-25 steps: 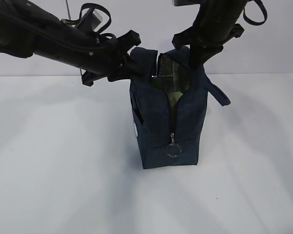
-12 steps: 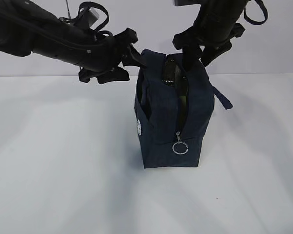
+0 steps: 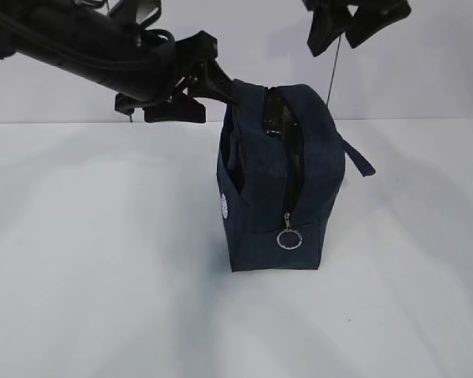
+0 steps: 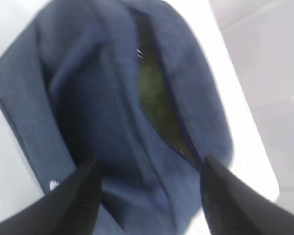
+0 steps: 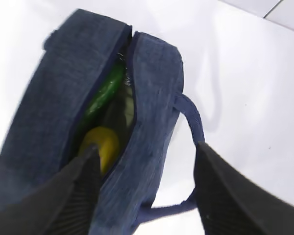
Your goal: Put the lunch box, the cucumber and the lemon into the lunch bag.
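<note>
Dark navy fabric lunch bag (image 3: 280, 189) upright on white surface (image 3: 102, 276), zipper gaping; green cucumber (image 5: 105, 90) and yellow lemon (image 5: 104, 143) inside. Both grippers' jaws apart, empty, above bag.

A white table (image 3: 102, 276) carries only the navy lunch bag (image 3: 260, 228), standing upright near its middle.

We see the lunch bag (image 3: 280, 189) upright on the desk (image 3: 102, 276), zipper part open. Left claw (image 3: 191, 79) beside its top; right claw (image 3: 355, 24) above, apart.
</note>
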`<state>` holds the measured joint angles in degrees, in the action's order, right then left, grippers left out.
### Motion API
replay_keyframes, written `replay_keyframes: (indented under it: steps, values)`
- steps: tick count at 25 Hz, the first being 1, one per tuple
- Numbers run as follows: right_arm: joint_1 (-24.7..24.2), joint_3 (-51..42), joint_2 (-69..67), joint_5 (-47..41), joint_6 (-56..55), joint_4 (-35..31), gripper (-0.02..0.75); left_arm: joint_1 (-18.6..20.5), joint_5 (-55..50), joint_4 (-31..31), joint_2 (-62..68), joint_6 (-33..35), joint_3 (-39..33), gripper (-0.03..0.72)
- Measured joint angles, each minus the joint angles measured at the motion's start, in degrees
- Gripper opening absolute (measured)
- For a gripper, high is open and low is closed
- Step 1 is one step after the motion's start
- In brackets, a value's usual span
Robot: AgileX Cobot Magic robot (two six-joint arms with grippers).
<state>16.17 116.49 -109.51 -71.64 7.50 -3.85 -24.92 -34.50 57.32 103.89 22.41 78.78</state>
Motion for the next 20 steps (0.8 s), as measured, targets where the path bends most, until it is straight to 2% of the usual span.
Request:
replay_keyframes:
  steps: [9,15,16,20]
  values:
    - [0.0,-15.2,15.7,0.0,0.0,-2.1,0.463,0.0,-11.2,-12.3,-6.8,-8.5,0.0,0.465]
    - [0.0,-27.8,25.7,-0.1,-0.6,-2.9,0.463,0.0,-16.5,-14.8,-8.6,-12.2,0.0,0.477]
    - [0.0,-30.5,27.3,-0.1,-0.6,-2.9,0.463,0.0,-17.2,-15.0,-8.6,-12.6,0.0,0.522]
    - [0.0,-41.6,32.6,0.0,-0.8,-3.6,0.463,0.0,-19.3,-15.1,-8.6,-12.9,0.0,0.474]
